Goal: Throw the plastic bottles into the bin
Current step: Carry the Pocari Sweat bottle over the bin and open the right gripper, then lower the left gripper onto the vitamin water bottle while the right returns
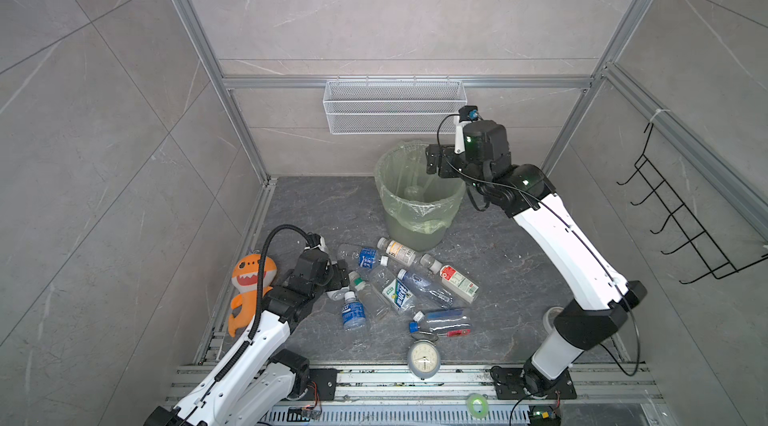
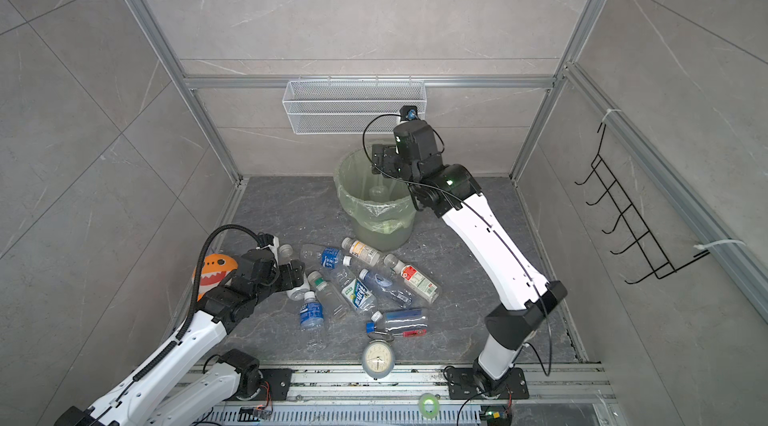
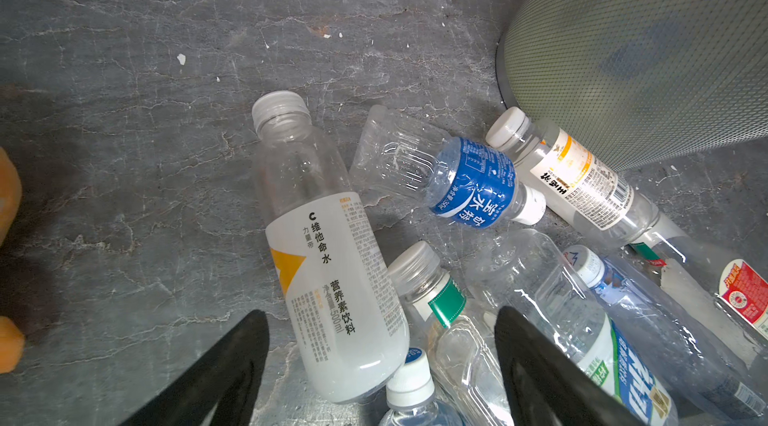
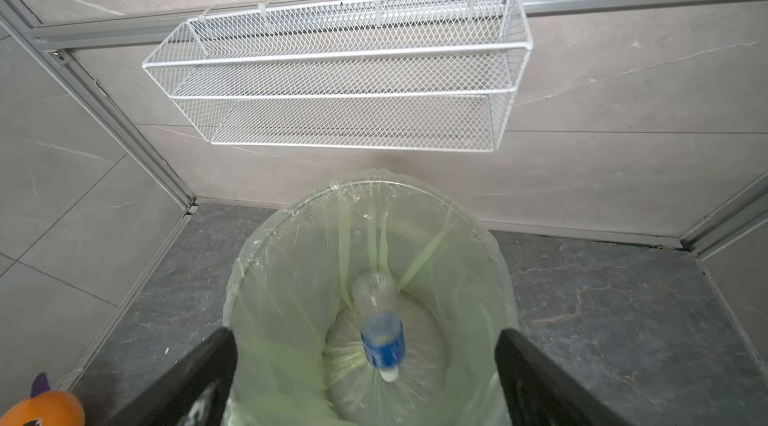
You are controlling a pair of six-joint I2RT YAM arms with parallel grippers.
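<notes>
The plastic bottles lie in a heap on the dark stone counter, right in front of the bin, and one is down inside it. My right tool hangs over the mouth of the bin with its two fingers spread wide and nothing between them. I think it is up there so that anything it lets go lands in the bag and not on the counter. The blue-label bottle in the bin looks blurry and touches neither finger. My left tool is low at the edge of the heap. Its black fingers are apart, one on each side of the bottom end of the white bottle, and I see a gap on both sides, so it grips nothing yet. I think this bottle is my next pick, because it lies at the outside of the heap with bare counter on one side. The bottles are thin, clear or milky plastic, round and smooth, with ribs and shiny paper-like labels, and some look squashed. Round ones may roll or slip when I squeeze. The bag is thin, wrinkly and light green, folded over the rim. The bin wall is fine mesh. The counter is rough grey stone with pale cracks. The orange plush shark and the alarm clock are not bottles, so I leave them.
</notes>
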